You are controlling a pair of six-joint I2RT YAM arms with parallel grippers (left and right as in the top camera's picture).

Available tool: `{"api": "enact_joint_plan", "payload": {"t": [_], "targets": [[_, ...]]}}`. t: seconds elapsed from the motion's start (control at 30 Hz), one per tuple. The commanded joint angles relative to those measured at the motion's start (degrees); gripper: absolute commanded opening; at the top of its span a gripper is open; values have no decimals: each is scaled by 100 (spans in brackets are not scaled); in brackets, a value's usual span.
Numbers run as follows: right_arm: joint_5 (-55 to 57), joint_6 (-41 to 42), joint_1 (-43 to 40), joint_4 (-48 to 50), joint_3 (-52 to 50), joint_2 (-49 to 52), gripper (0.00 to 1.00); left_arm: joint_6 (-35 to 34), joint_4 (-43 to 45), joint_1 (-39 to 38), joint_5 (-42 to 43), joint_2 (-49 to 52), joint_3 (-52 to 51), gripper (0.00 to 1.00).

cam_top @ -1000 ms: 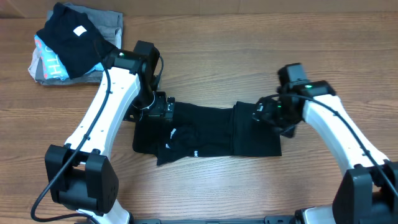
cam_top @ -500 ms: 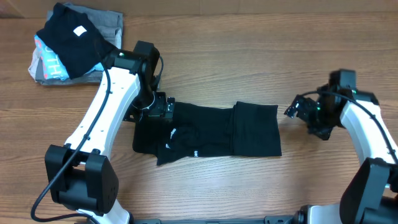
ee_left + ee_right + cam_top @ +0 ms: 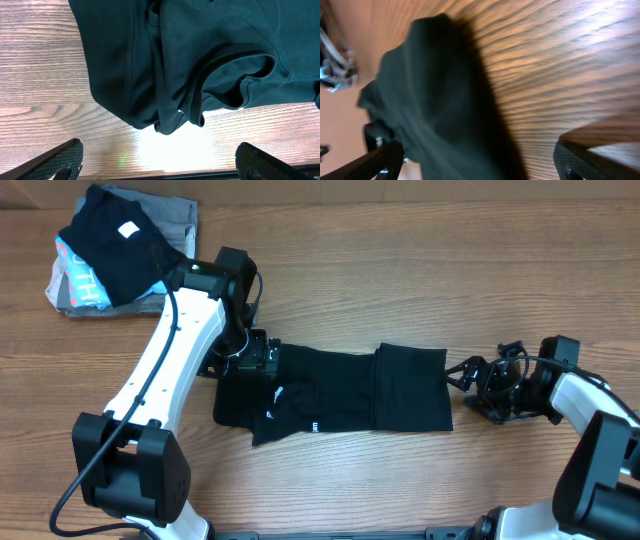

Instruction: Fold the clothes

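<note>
Overhead, the black shirt [image 3: 330, 392] lies long left-to-right. Only the left wrist cam catches its bunched-up edge. The left end effector [image 3: 160, 162] and right end effector [image 3: 480, 162] are spread wide, holding nothing.

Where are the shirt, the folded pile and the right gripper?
shirt [image 3: 335, 390], overhead, its flat middle.
folded pile [image 3: 105, 250], overhead, the black top piece.
right gripper [image 3: 462, 390], overhead, midway between its open fingertips.

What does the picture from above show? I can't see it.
A black shirt lies partly folded on a wooden table. The open left gripper is at its left end, the open right gripper just off its right edge. Other folded clothes sit top left.
</note>
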Motion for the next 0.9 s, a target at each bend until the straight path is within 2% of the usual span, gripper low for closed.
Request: {"api": "enact_joint_plan", "payload": {"t": [0.0, 0.2, 0.33, 0.37, 0.53, 0.67, 0.87], "targets": [[-765, -315, 4, 116, -168, 332, 100, 90, 13, -2, 76, 44, -20, 100], [-905, -308, 254, 243, -251, 726, 98, 87, 35, -2, 111, 44, -20, 100], [-903, -297, 638, 271, -251, 743, 88, 85, 48, -11, 116, 44, -20, 100], [-879, -254, 739, 304, -251, 743, 83, 87, 44, -11, 114, 44, -20, 100], [-229, 483, 955, 520, -251, 743, 34, 87, 39, -11, 114, 44, -20, 100], [-59, 717, 944, 599, -238, 741, 4, 87, 37, -11, 111, 44, -20, 100], [372, 975, 551, 201, 157, 658, 4, 92, 0, -11, 105, 44, -20, 100]]}}
